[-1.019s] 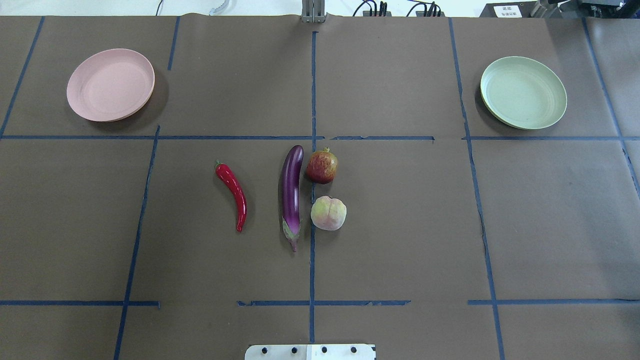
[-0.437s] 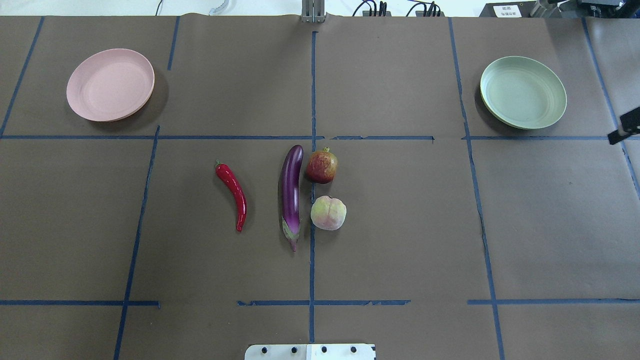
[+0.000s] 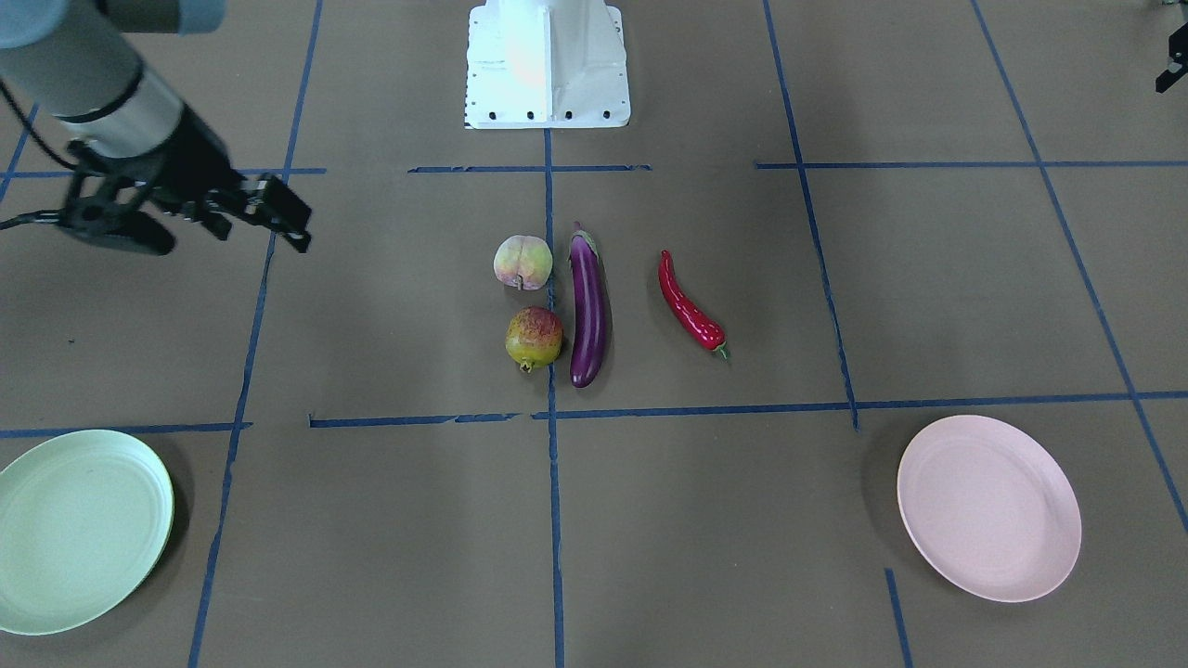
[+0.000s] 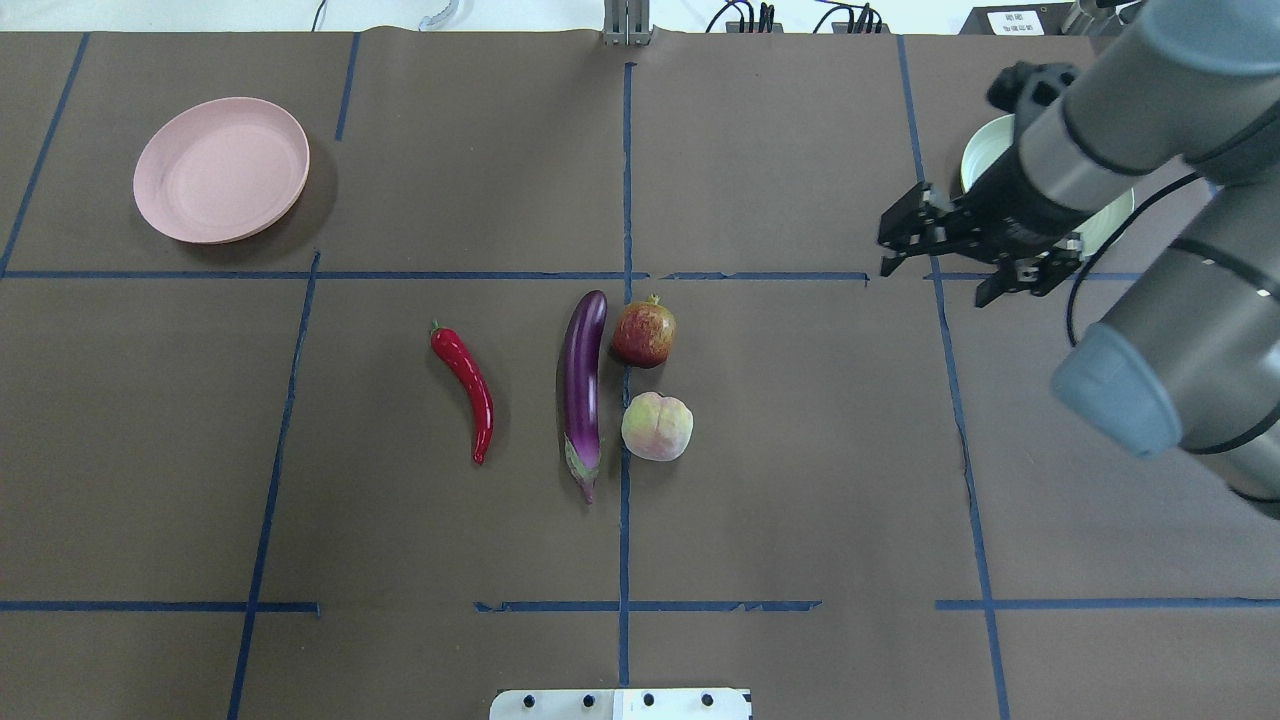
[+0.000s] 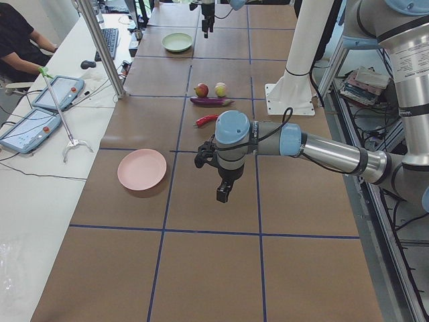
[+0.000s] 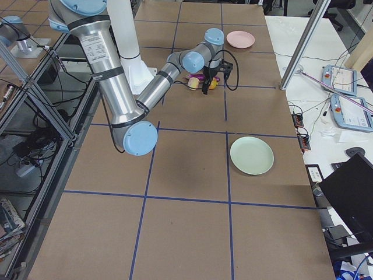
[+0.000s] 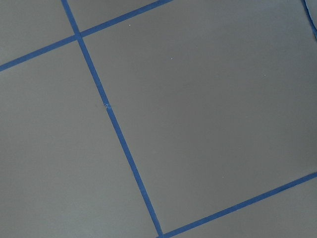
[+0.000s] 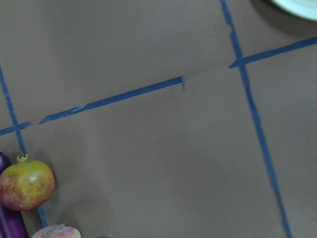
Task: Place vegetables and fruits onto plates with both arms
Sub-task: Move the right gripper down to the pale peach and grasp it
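The purple eggplant (image 4: 583, 385), the red chili pepper (image 4: 468, 385), the pomegranate (image 4: 643, 333) and the peach (image 4: 657, 426) lie close together mid-table. The pink plate (image 4: 221, 168) is at the far left. The green plate (image 4: 1115, 212) is at the far right, mostly hidden by my right arm. My right gripper (image 4: 940, 275) hovers open and empty, to the right of the pomegranate and beside the green plate. Its wrist view shows the pomegranate (image 8: 26, 184) at lower left. My left gripper (image 5: 223, 191) hangs over bare table near the pink plate (image 5: 142, 169); I cannot tell whether it is open or shut.
The white base block (image 3: 548, 60) stands at the robot's edge of the table. Blue tape lines divide the brown table cover into squares. An operator and tablets sit beyond the table's far edge (image 5: 40, 100).
My right arm has swung in from the right edge of the overhead view and now covers most of the green plate. The produce and plates have not moved.
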### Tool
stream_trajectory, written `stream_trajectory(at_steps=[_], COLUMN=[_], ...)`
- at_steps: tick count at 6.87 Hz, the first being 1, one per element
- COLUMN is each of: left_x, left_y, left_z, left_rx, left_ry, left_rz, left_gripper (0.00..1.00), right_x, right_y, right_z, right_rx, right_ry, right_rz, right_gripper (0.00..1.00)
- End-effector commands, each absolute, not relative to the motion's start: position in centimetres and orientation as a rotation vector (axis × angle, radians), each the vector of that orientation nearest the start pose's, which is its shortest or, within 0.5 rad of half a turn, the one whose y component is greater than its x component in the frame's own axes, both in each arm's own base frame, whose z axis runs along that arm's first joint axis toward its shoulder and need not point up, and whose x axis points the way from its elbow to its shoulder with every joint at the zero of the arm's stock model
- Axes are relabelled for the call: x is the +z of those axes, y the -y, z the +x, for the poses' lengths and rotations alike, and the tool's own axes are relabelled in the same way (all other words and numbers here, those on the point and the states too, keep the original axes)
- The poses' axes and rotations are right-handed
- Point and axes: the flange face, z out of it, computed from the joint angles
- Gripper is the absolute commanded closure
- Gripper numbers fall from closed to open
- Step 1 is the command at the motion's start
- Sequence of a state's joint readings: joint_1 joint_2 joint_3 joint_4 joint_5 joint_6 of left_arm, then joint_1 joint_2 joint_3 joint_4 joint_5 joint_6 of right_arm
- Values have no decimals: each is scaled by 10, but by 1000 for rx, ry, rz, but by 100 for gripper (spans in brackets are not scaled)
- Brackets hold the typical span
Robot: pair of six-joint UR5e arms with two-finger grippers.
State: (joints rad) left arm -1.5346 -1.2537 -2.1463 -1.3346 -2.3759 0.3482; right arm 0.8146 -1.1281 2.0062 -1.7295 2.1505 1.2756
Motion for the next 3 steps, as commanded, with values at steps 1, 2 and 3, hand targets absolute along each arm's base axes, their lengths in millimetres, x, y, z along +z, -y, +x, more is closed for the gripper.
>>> stream_trajectory(at_steps=[1, 2, 3], left_x=[533, 532, 532], left_y=[351, 351, 350], left_z=[-49, -49, -49], left_rx=[374, 375, 375], left_ry=[-797, -796, -796], left_rz=[149, 152, 152], left_gripper=[0, 0, 0], right_x=[192, 184, 176], right_y=[410, 401, 394], right_z=[-433, -462, -490], right_rx=[261, 248, 221], right_ry=[857, 837, 830], right_rz=[17, 60, 74], right_gripper=[1, 1, 1])
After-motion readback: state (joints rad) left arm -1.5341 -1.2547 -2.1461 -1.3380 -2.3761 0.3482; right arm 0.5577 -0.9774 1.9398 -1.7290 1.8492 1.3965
